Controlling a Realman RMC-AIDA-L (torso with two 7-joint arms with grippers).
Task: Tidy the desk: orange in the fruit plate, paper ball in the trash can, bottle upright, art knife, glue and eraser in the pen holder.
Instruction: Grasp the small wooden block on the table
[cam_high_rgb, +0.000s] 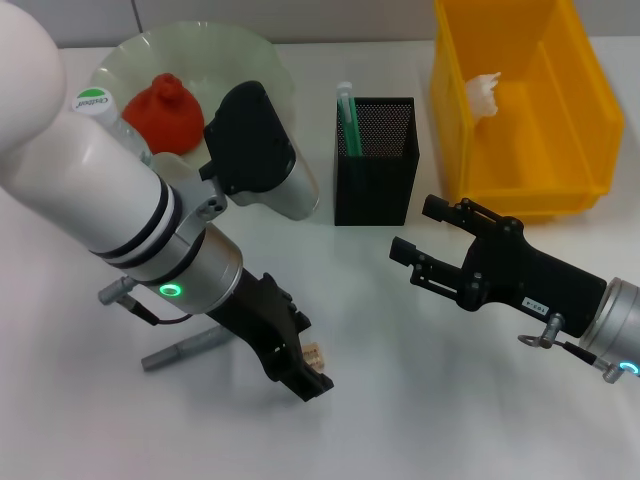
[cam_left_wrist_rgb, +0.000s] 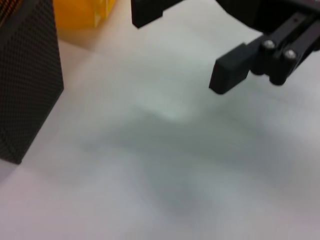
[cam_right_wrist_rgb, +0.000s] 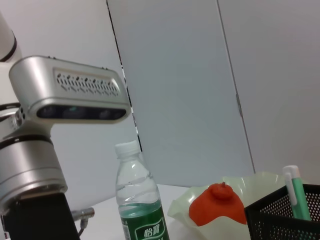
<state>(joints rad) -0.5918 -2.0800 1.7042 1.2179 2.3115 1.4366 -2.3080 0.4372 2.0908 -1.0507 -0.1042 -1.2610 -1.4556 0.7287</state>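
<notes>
My left gripper (cam_high_rgb: 308, 352) hangs low over the near table, open, with the tan eraser (cam_high_rgb: 317, 355) lying between its black fingers. A grey stick-shaped art knife (cam_high_rgb: 185, 350) lies on the table behind that arm. The orange (cam_high_rgb: 165, 110) sits in the pale-green fruit plate (cam_high_rgb: 270, 60). The bottle (cam_right_wrist_rgb: 140, 210) stands upright beside the plate. A green-and-white glue stick (cam_high_rgb: 347, 115) stands in the black mesh pen holder (cam_high_rgb: 375, 165). The paper ball (cam_high_rgb: 483, 92) lies in the yellow trash can (cam_high_rgb: 560, 190). My right gripper (cam_high_rgb: 418, 232) hovers open and holds nothing in front of the trash can.
The pen holder (cam_left_wrist_rgb: 25, 85) and the trash can (cam_left_wrist_rgb: 80, 12) stand at the back, with bare white table in front of them. My right gripper (cam_left_wrist_rgb: 190, 45) reaches in over that stretch. My left arm's white forearm (cam_high_rgb: 100, 190) covers much of the left side.
</notes>
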